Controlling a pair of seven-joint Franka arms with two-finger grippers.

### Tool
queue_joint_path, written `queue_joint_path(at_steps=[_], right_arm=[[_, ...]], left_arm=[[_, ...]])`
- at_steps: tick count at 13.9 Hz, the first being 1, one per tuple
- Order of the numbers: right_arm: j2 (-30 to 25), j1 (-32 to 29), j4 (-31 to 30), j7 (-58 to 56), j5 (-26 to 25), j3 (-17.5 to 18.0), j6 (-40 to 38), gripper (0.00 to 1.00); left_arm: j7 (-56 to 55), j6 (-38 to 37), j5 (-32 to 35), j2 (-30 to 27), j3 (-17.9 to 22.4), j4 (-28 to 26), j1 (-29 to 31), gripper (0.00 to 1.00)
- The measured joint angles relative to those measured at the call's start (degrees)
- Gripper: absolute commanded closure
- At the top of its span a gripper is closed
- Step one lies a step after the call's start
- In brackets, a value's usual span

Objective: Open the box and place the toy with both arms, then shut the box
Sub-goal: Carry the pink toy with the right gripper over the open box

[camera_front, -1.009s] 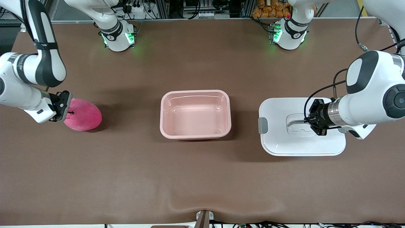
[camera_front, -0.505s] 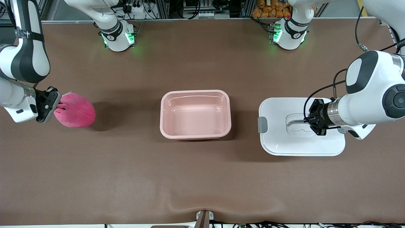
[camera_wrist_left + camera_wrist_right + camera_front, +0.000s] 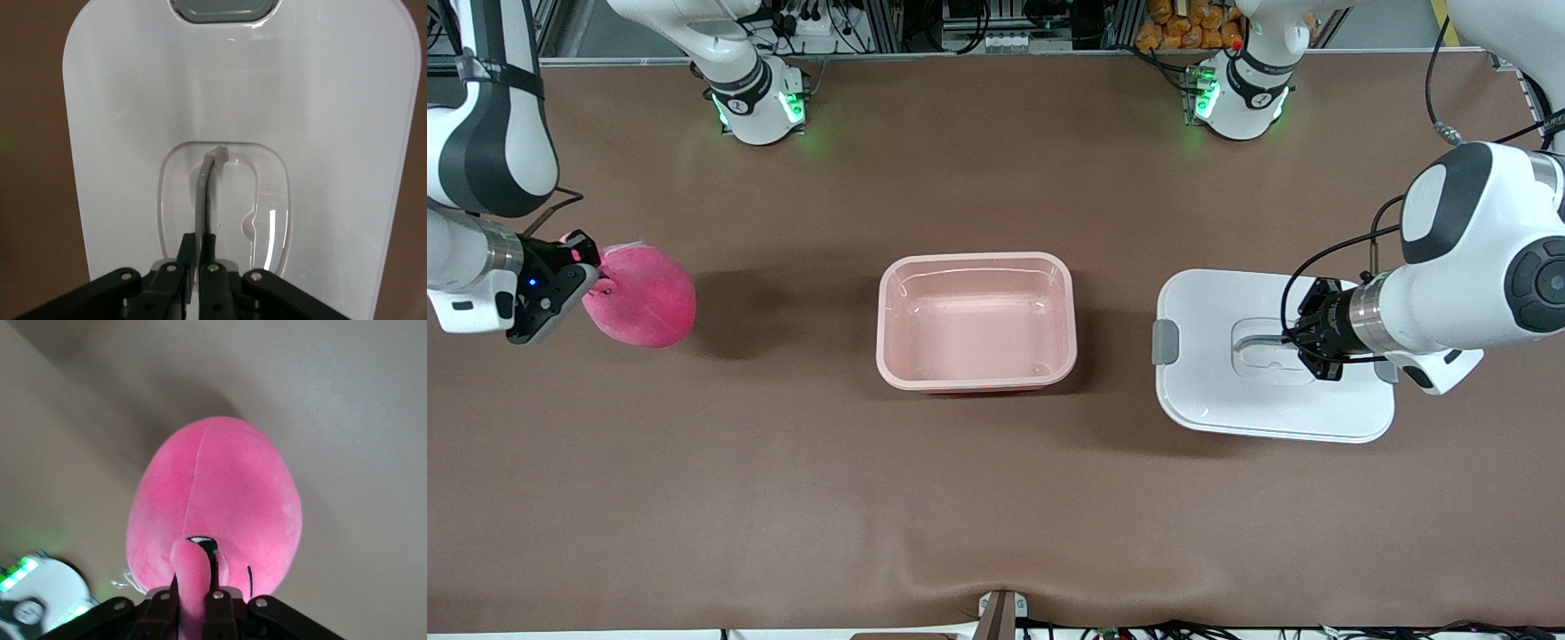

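Observation:
The box (image 3: 886, 322), a pink translucent tub, stands open and empty mid-table. Its white lid (image 3: 1227, 400) lies toward the left arm's end, with a grey clip (image 3: 1165, 342) facing the tub. My left gripper (image 3: 1294, 342) is shut on the lid's grey handle (image 3: 1258, 342). The left wrist view shows the thin handle (image 3: 203, 193) pinched by the left gripper (image 3: 198, 250) over the lid (image 3: 240, 100). My right gripper (image 3: 591, 284) is shut on an ear of the pink toy (image 3: 645, 298), which hangs above the table at the right arm's end. In the right wrist view the toy (image 3: 220, 487) hangs from that gripper (image 3: 195, 587).
Both arm bases (image 3: 760, 107) (image 3: 1232, 102) glow green along the table's edge farthest from the front camera. The brown table cover has a ripple (image 3: 996, 587) at the edge nearest that camera. Bare brown surface separates the toy, the tub and the lid.
The right gripper has lifted the toy off the table and carried it a little toward the right arm's end. The lid has shifted slightly in the left gripper's hold.

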Motion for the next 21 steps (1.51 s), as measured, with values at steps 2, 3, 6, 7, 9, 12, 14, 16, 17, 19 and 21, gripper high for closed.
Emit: queue_joint_path(at_steps=[2,3,6,7,9,12,14,16,17,19,21], right_arm=[[-0.1,0.9,0.9,7.5,2.0,0.1,-2.6,1.00],[-0.3,1.7,1.0,11.1,2.6,0.1,-3.6,1.00],[-0.9,5.2,1.0,22.5,4.5,0.2,-5.4,1.00],[-1.0,6.6,1.1,25.6,4.8,0.3,-5.4,1.00],[-1.0,9.0,1.5,30.8,5.9,0.4,-5.4,1.00],[-1.0,12.9,3.2,38.6,7.1,0.5,-5.4,1.00],[-1.0,16.4,4.3,43.7,7.3,0.6,-5.4,1.00],[-1.0,19.4,5.7,48.5,7.5,0.6,-5.4,1.00],[-1.0,20.4,6.4,50.7,8.3,0.6,-5.4,1.00],[-0.9,22.1,7.2,54.5,10.5,0.6,-5.4,1.00],[-0.8,23.6,7.8,57.1,12.0,0.6,-5.4,1.00]], left_arm=[[-0.4,0.0,0.0,-0.1,0.1,0.2,0.9,1.00],[-0.4,0.0,0.0,-0.1,0.2,0.3,2.0,1.00],[0.0,0.1,0.0,-0.1,0.3,0.5,4.7,1.00],[-0.1,0.1,0.0,-0.1,0.6,0.6,4.8,1.00],[-0.3,0.1,0.0,-0.1,1.0,0.7,4.8,1.00],[-1.5,0.1,0.0,-0.1,1.0,0.7,4.8,1.00],[-1.7,0.1,0.0,-0.1,1.0,0.7,4.8,1.00],[-3.0,0.1,0.0,-0.1,1.0,0.7,4.6,1.00],[-3.6,0.1,0.0,-0.1,1.0,0.7,4.6,1.00],[-3.7,0.1,0.0,-0.1,1.1,0.7,4.7,1.00],[-3.7,0.1,0.0,-0.1,1.1,0.7,4.9,1.00]])
